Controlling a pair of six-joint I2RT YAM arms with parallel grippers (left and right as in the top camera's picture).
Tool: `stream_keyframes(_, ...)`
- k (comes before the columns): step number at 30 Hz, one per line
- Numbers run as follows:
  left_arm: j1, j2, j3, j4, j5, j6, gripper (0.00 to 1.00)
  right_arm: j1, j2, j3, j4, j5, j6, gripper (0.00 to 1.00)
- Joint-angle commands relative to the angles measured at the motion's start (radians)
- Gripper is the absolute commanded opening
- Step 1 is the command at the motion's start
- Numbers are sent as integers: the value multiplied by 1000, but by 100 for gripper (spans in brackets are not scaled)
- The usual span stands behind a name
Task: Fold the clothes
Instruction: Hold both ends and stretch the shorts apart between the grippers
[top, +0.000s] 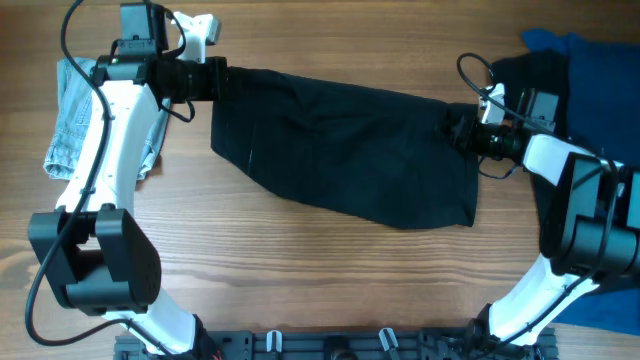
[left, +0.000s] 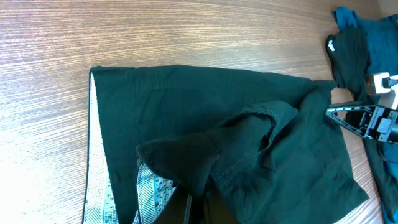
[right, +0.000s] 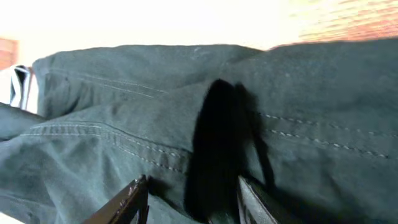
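Left end effector (top: 213, 78) pinches the black garment (top: 350, 150) at its far-left corner; the right end effector (top: 462, 131) is part open at the opposite end, near the right edge of the worktop (top: 330, 280). The cloth is spread out with its left end held up, not yet folded. A denim piece (top: 70, 125) at the left edge looks already folded, and blue clothes (top: 590, 60) wait in the far-right corner.

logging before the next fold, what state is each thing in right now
black garment, spread out on table, unfolded, pinched and held up at left end
left gripper, shut on black garment, cloth bunched at its fingers
right gripper, part open at a fold of black garment
jeans, folded, partly under left arm
blue cloth, heaped at right side
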Motion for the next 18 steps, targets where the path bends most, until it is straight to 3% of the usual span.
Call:
stream_keyframes(1, 3, -7, 5, 6, -3, 2, 4, 2, 12, -2, 51, -130, 16, 43)
stream_keyframes(10, 3, -7, 5, 7, -7, 2, 4, 44, 13, -2, 84, -100, 42, 43)
stream_keyframes(16, 3, -7, 5, 6, -7, 2, 4, 113, 13, -2, 61, 104, 72, 43)
stream_keyframes(18, 3, -7, 5, 6, -7, 2, 4, 113, 13, -2, 81, 97, 101, 29)
